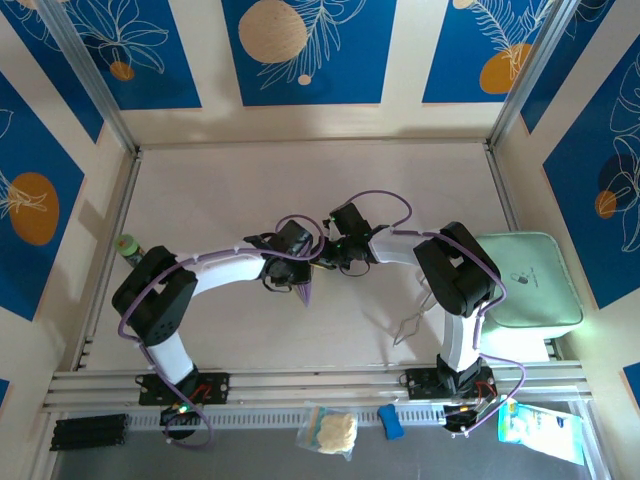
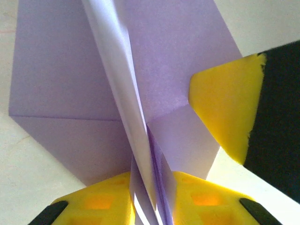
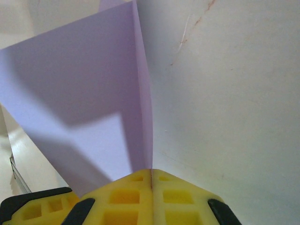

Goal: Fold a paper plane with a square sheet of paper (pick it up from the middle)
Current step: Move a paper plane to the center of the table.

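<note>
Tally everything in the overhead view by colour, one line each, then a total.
Purple: 1, the folded paper between the hands
Mint green: 1, the tray
Blue: 1, small block
Cream: 1, bagged lump
Silver: 1, wire tool
Green: 1, small bottle
Black: 1, bar
Light blue: 1, packet
Total: 8

Both arms bent inward, left pincer (image 2: 152, 206) partly open and right pincer (image 3: 151, 197) clamped

I see the paper plane (image 1: 305, 292) near the middle of the table, a lavender sheet folded along a centre ridge with flaps spread to both sides (image 2: 140, 84). Its pointed tip hangs toward me. Up close the paper (image 3: 93, 103) looks smooth, sharply creased.
</note>
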Controlling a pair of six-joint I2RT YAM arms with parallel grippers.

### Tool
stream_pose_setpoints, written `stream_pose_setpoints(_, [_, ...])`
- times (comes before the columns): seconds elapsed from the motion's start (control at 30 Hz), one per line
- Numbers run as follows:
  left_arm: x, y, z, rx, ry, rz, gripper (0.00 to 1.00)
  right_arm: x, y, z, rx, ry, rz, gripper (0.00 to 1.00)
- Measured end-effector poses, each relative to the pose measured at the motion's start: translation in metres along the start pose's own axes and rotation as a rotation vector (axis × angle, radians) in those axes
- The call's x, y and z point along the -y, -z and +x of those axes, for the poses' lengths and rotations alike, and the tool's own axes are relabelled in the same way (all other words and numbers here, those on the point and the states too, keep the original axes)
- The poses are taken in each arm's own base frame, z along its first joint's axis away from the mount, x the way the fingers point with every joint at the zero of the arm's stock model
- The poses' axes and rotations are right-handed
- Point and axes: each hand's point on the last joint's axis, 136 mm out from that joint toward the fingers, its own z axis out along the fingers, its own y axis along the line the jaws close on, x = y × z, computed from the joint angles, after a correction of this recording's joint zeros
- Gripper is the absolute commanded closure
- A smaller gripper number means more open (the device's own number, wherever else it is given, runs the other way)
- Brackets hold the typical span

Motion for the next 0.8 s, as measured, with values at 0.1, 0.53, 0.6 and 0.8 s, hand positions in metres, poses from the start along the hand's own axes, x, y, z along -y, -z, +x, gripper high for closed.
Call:
stream_pose_setpoints(0.1, [0.000, 0.000, 0.000, 0.000, 0.007, 0.000, 0.78, 0.000, 0.000, 0.000, 0.000, 0.000, 0.000, 0.95])
stream_pose_setpoints(0.53, [0.001, -0.002, -0.001, -0.010, 0.027, -0.010, 0.91, 0.000, 0.002, -0.001, 0.006, -0.002, 0.005, 0.75])
stream_pose_setpoints(0.6, [0.002, -0.001, -0.002, -0.010, 0.026, -0.012, 0.95, 0.000, 0.006, -0.004, 0.022, -0.002, 0.012, 0.68])
stream_pose_setpoints(0.8, [0.000, 0.007, -0.017, 0.018, 0.011, -0.037, 0.98, -0.002, 0.050, -0.026, 0.162, 0.025, 0.053, 0.49])
